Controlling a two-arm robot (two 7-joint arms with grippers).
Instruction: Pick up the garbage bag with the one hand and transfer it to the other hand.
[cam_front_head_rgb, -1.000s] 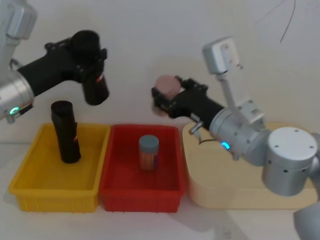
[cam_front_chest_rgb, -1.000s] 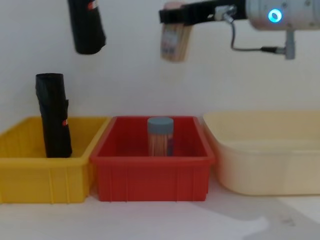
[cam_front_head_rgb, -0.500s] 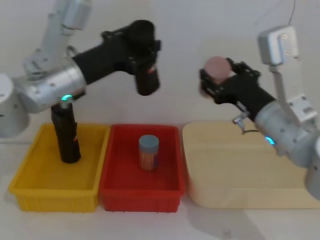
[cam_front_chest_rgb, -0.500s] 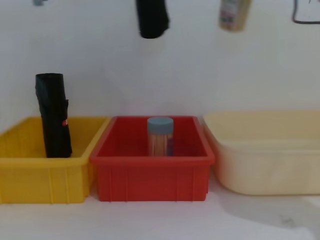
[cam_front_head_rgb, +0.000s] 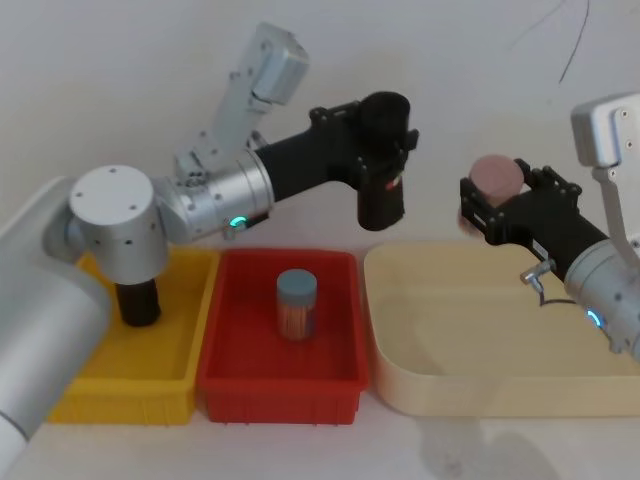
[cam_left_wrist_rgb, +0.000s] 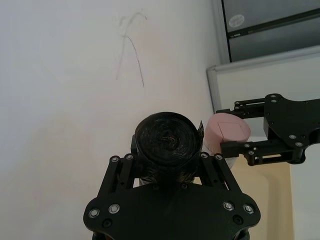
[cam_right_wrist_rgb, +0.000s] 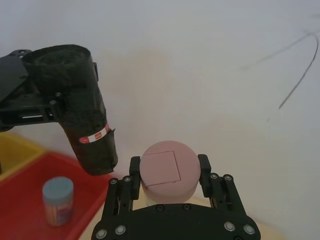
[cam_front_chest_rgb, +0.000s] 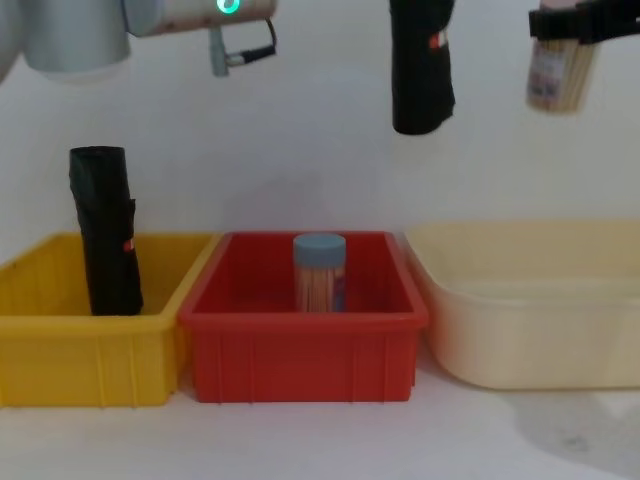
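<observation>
Left gripper (cam_front_head_rgb: 384, 142): am clamping bag (cam_front_head_rgb: 381, 200) upright, aloft above red bin (cam_front_head_rgb: 280, 386) right edge. Right gripper (cam_front_head_rgb: 497, 208): am squeezing jar (cam_front_head_rgb: 492, 178), fingers closed round it. Risk, judged: receiver occupied, so handover causing collision or dropped bag.

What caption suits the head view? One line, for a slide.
Left gripper holds the garbage bag upright in mid-air near the right gripper, which grips a pink-lidded jar.
</observation>
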